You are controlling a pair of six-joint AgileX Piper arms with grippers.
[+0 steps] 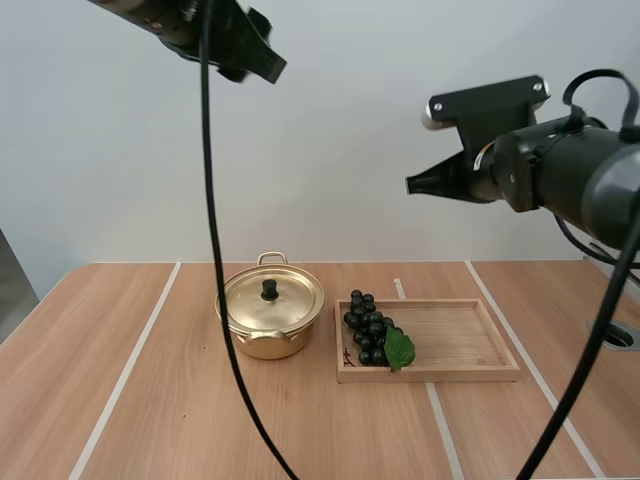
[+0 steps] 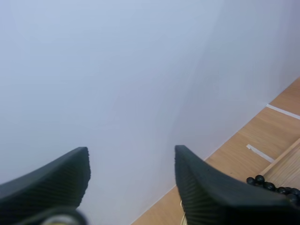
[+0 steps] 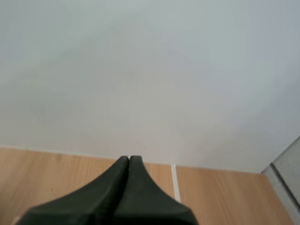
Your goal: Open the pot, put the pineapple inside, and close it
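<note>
Left pincer (image 1: 264, 62): wide open. Its two black ribbed fingers (image 2: 206, 187) stand well apart w/ nothing btwn them, and it holds and touches nothing. In the high view it hangs high in the air at approx 12 o'clock from the round gold-coloured metal pot (image 1: 270, 330), tips aimed toward 4 o'clock.

Right pincer (image 1: 412, 185): fully closed, fingers pressed together into one dark wedge. It is empty and touches nothing. It's also high in the air, at approx 12 o'clock from the shallow rectangular wooden tray (image 1: 465, 340), tip aimed toward 9 o'clock.

The pot sits near the centre of the light wood-grain table (image 1: 150, 400), which has thin white stripes. Its gold lid (image 1: 295, 300) w/ a black knob (image 1: 269, 290) is on, so the pot is closed.

The tray lies just beside the pot at its 3 o'clock.

The fruit here is a bunch of dark purple-black grapes (image 1: 364, 325) w/ a green leaf (image 1: 399, 348). It lies in the tray's 9 o'clock end, the end nearest the pot, leaf on the 4 o'clock side of the bunch. In the left wrist view a few grapes and the tray edge show just past one finger.
</note>
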